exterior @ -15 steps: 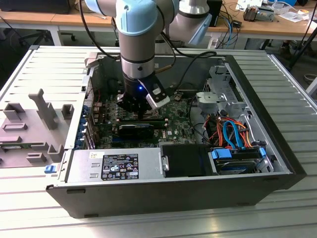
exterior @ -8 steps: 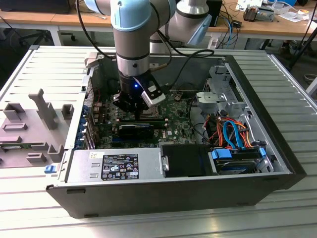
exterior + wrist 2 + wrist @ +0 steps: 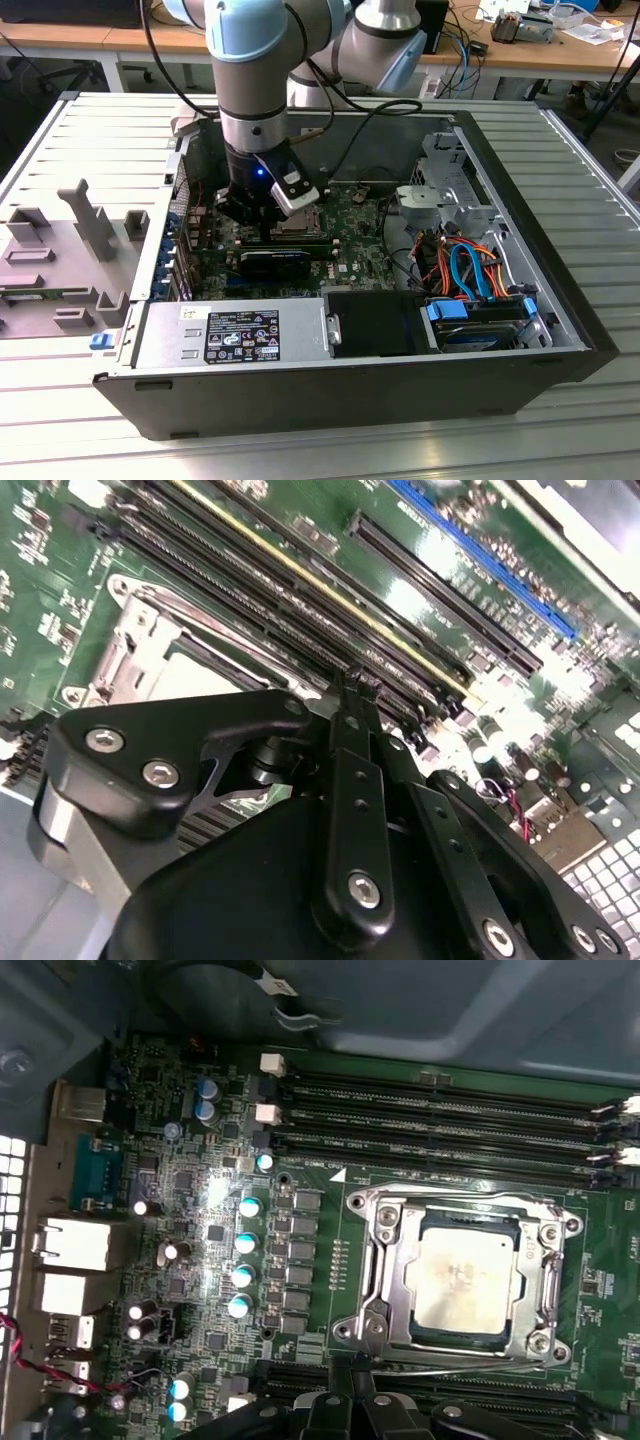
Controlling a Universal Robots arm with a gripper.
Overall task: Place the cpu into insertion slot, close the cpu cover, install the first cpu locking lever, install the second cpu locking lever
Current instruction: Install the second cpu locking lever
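CPU [image 3: 462,1278] placement is what we check first: in the first wrist view the chip lies flat in the insertion slot [image 3: 400,1260], at the lower right of the frame, its dull metal top square to the socket walls. We judge it seated, because its edges run parallel to the recess and no corner stands proud.

We see the cpu cover [image 3: 540,1270] down around the chip, its silver frame bordering the metal top on all sides, so that the square cut-out leaves the heat-spreading face exposed. We cannot tell from these views whether either locking lever is hooked; the thin wires along the frame are not clear enough to read.

We find the gripper [image 3: 350,1400] at the bottom centre of the first wrist view, just beside the near edge of the socket and over the memory slots [image 3: 440,1110] that border it. In the second wrist view its fingertips [image 3: 352,695] meet at mid-frame with no visible gap and nothing held between them, so we read the jaws as together and empty. A closed tip suits pressing or nudging a small part more than grasping one.

In the exterior view the arm [image 3: 255,90] reaches straight down into the open computer case [image 3: 560,330], at upper centre of the frame, with the gripper low over the motherboard [image 3: 350,225]. The vertical approach keeps the wrist off the drive cage [image 3: 450,190] and the cable bundle [image 3: 470,270] toward the exterior view's right.
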